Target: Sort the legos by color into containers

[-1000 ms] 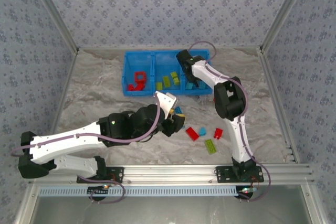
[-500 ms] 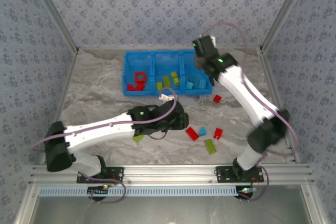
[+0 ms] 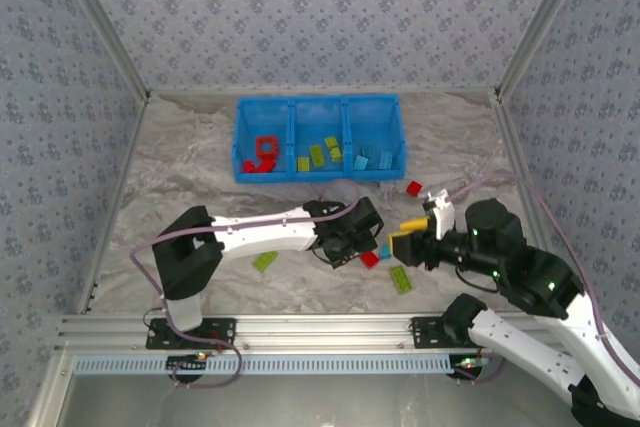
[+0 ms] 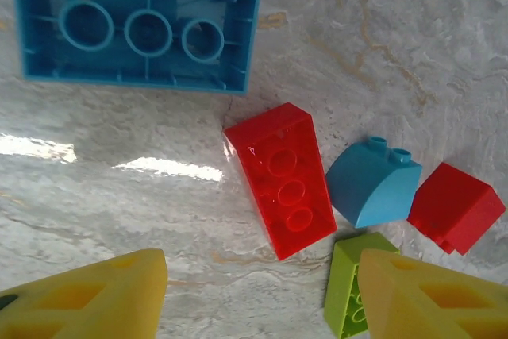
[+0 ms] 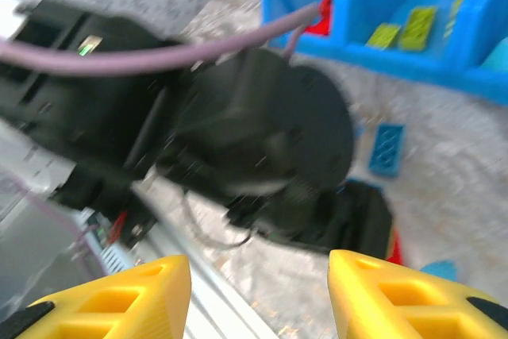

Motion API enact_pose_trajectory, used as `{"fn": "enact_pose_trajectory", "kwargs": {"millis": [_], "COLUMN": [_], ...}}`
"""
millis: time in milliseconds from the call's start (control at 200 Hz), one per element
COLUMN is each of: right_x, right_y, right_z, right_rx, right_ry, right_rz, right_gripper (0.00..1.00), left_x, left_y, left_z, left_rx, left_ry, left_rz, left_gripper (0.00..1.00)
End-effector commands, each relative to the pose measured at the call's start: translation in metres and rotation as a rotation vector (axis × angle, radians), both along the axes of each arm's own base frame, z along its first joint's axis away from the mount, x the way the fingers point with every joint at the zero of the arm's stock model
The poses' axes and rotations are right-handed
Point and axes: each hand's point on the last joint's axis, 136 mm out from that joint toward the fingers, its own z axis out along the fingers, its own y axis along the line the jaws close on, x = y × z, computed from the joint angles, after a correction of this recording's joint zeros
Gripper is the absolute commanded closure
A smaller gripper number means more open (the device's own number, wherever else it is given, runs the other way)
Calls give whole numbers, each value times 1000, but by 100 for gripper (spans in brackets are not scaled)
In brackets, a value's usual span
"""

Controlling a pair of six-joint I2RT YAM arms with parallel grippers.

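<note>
While left gripper [image 4: 262, 291] hangs over red brick [image 4: 286, 192], fingers apart, empty | blue brick [image 4: 135, 33], blue slope [image 4: 371, 188], red slope [image 4: 456, 208], green brick [image 4: 349, 295] close around | right gripper [image 5: 258, 275] spread, empty, left wrist [image 5: 262, 148] ahead | bin [image 3: 240, 142] beyond: reds left, greens middle, blues right.

The left arm's black wrist [image 5: 262, 140] is standing directly before the right gripper [image 5: 258, 263], leaving its way toward the blue bin [image 5: 413, 59] open. Under the left gripper [image 4: 262, 275], bare table [image 4: 119, 212] is lying open left of the long red brick [image 4: 284, 180], while a blue sloped brick [image 4: 371, 188] is sitting just beside its right side, with a green brick [image 4: 348, 291] and another red brick [image 4: 456, 206] crowding there too
</note>
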Motion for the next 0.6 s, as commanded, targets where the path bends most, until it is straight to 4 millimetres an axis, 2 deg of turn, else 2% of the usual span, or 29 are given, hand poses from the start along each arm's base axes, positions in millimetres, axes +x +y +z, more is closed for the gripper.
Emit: {"fn": "enact_pose_trajectory", "kwargs": {"millis": [0, 170, 240, 340, 595], "right_x": [-23, -22, -21, -18, -15], "right_y": [5, 6, 7, 8, 8], "right_z": [-6, 1, -1, -4, -8], "right_rx": [53, 60, 53, 45, 40], "right_ry": [91, 73, 75, 84, 77], "right_rz": [74, 77, 78, 63, 53], "right_gripper": [49, 49, 50, 51, 52], "left_x": [2, 10, 16, 14, 10], "left_y": [-12, -18, -21, -20, -27], "left_z": [-7, -23, -29, -39, -57], "left_rx": [-20, 11, 30, 69, 68], "left_ry": [85, 141, 145, 179, 226], "left_rz": [79, 117, 117, 129, 137], "left_gripper": [35, 36, 36, 39, 52]}}
